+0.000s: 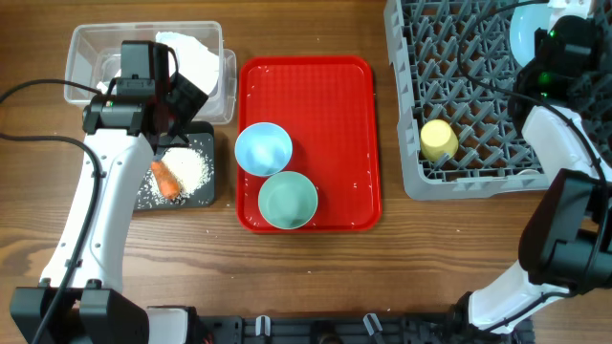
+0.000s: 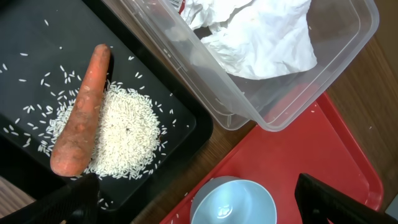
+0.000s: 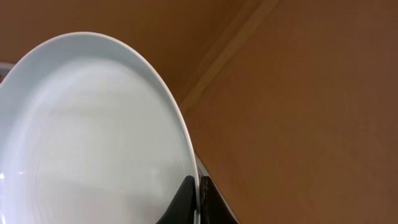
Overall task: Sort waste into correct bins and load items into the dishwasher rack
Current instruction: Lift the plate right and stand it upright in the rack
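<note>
Pale-green bowl (image 1: 288, 200) and light-blue bowl (image 1: 263, 148) are waiting on the red tray (image 1: 335, 105), left of it we are hovering our left gripper (image 2: 202, 199) spread above the black tray (image 2: 37, 62), and far right our right gripper (image 3: 196, 199) is pinching the plate (image 3: 93, 137) by its rim over the rack (image 1: 459, 57), probably to slot it upright.

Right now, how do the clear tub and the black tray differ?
The clear tub is see-through and deeper; the black tray is opaque and shallower. The clear tub holds a crumpled white napkin; the black tray holds a carrot and loose rice. Both are rectangular, left of the red tray.
</note>
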